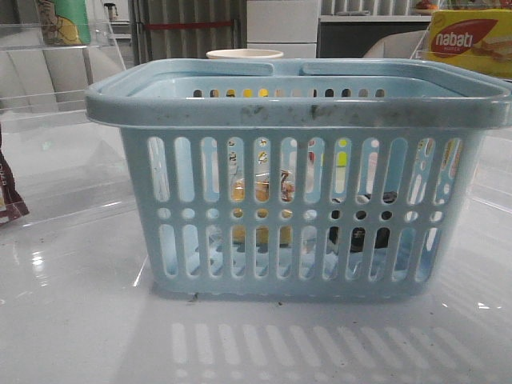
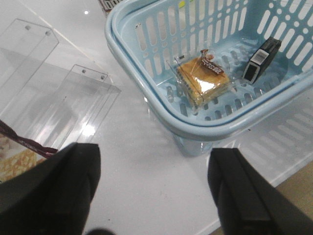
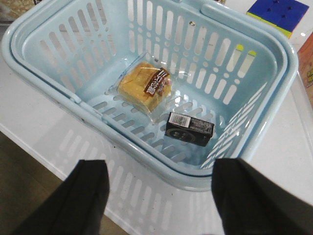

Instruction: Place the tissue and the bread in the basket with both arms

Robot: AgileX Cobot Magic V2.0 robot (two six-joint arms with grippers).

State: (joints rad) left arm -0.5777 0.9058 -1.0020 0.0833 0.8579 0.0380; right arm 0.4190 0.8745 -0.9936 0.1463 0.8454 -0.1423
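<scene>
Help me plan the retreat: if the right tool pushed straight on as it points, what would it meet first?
Probably the near rim of the basket, between the open right tool fingers; depth is unclear.

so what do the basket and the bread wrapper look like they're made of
The basket looks like moulded matte light-blue plastic: slotted walls, thick scuffed rim. The bread wrapper seems to be thin clear glossy film, probably plastic: it glints and the slice shows through.

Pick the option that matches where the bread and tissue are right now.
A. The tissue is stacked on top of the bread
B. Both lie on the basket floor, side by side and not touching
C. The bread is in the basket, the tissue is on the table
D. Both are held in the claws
B: the right wrist view shows the bread and the tissue lying apart on the floor of the basket, with both claws open and holding nothing.
</scene>
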